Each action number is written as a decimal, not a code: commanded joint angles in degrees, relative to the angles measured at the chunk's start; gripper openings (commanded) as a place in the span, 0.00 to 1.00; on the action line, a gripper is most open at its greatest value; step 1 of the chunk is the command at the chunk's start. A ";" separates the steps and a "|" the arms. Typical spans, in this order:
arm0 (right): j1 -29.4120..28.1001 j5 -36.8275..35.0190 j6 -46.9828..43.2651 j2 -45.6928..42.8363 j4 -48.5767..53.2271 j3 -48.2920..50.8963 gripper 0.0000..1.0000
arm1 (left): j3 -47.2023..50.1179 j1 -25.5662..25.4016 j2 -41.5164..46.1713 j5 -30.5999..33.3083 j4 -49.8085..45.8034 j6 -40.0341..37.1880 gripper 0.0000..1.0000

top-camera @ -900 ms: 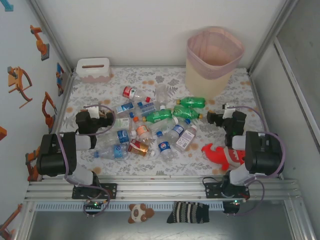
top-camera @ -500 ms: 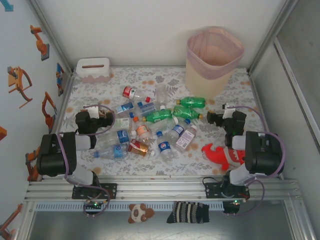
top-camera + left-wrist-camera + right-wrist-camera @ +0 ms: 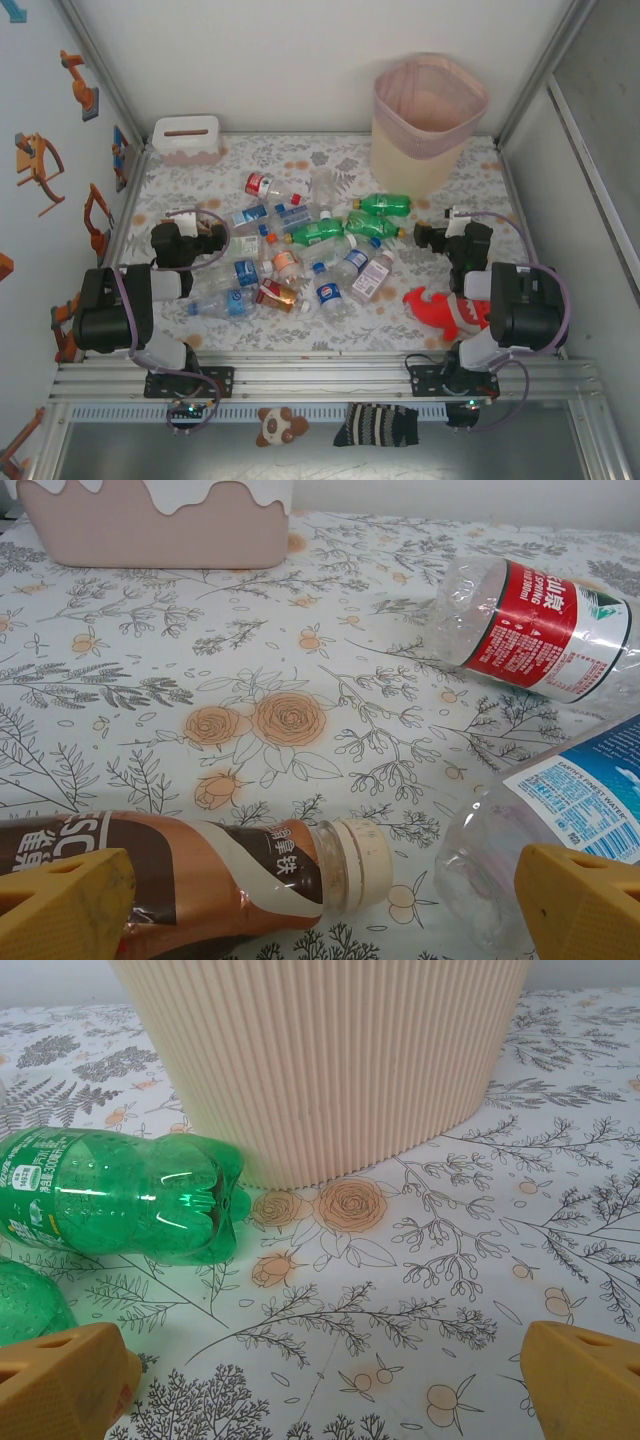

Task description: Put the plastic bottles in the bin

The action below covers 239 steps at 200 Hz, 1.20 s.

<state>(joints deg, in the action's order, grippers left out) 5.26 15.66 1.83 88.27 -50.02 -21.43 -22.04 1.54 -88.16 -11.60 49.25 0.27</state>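
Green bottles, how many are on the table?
3. Far green bottle by the bin; middle green bottle just nearer; left green bottle left of both. More may be hidden.

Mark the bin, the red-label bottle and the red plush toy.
bin [image 3: 415, 165]: top external view, beige wall.
red-label bottle [image 3: 530, 625]: left wrist view, its red label.
red plush toy [image 3: 445, 310]: top external view, its body.

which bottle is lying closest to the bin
The farthest-back green bottle, its base nearly at the foot of the beige bin. The other green ones lie farther from it, as do the clear ones.
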 commanded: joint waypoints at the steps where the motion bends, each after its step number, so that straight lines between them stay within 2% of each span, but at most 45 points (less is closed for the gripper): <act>1: 0.30 0.51 -0.68 0.21 -2.01 0.38 0.99 | -0.22 0.27 -0.07 0.18 0.75 0.18 0.97; 28: 0.36 -0.70 -0.34 -0.38 -1.35 0.09 0.99 | -0.33 0.15 0.22 0.75 0.58 0.31 0.97; 46: 0.34 -1.34 -0.15 -2.31 0.21 0.15 0.99 | -1.63 0.13 2.43 1.03 -3.41 0.39 0.97; 73: 0.36 -3.07 0.60 -5.38 1.72 0.74 0.99 | -3.98 0.13 7.33 3.08 -11.95 1.16 0.97; 90: 0.36 -3.63 0.85 -7.60 4.27 0.23 0.98 | -5.79 -0.03 10.31 7.04 -17.26 2.45 0.97; 124: 0.37 -5.36 1.94 -14.48 15.17 -2.58 0.96 | -13.17 -0.13 16.04 13.52 -33.03 8.23 0.97; 154: 0.35 -5.49 4.98 -19.55 30.44 -9.02 0.92 | -26.57 0.42 15.92 23.84 -56.95 18.66 0.97; 178: 0.29 -3.53 7.50 -21.80 38.20 -12.54 0.88 | -35.53 1.14 13.24 25.42 -72.31 25.79 0.97; 201: 0.29 -3.21 10.71 -23.47 45.00 -15.80 0.84 | -39.41 1.72 12.11 28.32 -79.91 35.44 1.00; 214: 0.31 -2.71 11.98 -23.33 50.17 -19.04 0.82 | -40.57 2.10 11.67 28.72 -82.36 41.67 0.97; 239: 0.32 -2.14 13.83 -23.06 57.31 -23.61 0.80 | -42.90 4.11 9.89 25.48 -86.00 54.23 0.97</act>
<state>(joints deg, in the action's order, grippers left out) 5.30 12.40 12.14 65.58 -3.05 -40.34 -62.30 3.84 -76.38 14.52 -26.59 38.33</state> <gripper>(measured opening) 0.807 0.974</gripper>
